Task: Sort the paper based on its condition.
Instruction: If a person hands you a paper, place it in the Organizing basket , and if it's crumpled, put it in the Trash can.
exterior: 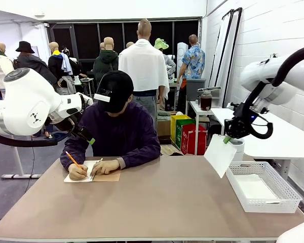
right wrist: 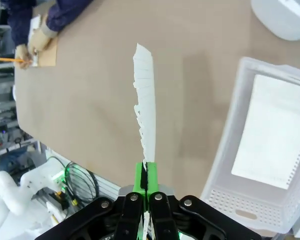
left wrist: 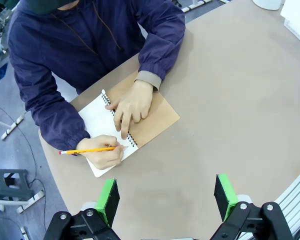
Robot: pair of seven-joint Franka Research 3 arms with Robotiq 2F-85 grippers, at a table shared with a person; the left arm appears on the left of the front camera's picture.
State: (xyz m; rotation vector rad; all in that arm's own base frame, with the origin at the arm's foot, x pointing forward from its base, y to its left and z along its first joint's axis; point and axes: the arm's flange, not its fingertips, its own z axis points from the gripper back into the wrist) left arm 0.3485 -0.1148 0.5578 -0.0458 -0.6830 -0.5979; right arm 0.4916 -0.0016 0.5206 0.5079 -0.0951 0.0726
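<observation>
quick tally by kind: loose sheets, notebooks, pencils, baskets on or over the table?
Loose sheets: 2, a hanging sheet pinched in the right tool and a flat sheet in the basket
Spiral notebook: 1
Pencil: 1, in the person's hand
Basket: 1
Total: 5

table: matt, smooth | basket: white plastic lattice | paper: thin, matt, ragged edge

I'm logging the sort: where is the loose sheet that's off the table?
In the front view the sheet hangs from the shut right gripper over the right side of the table, just left of the white basket.
</observation>
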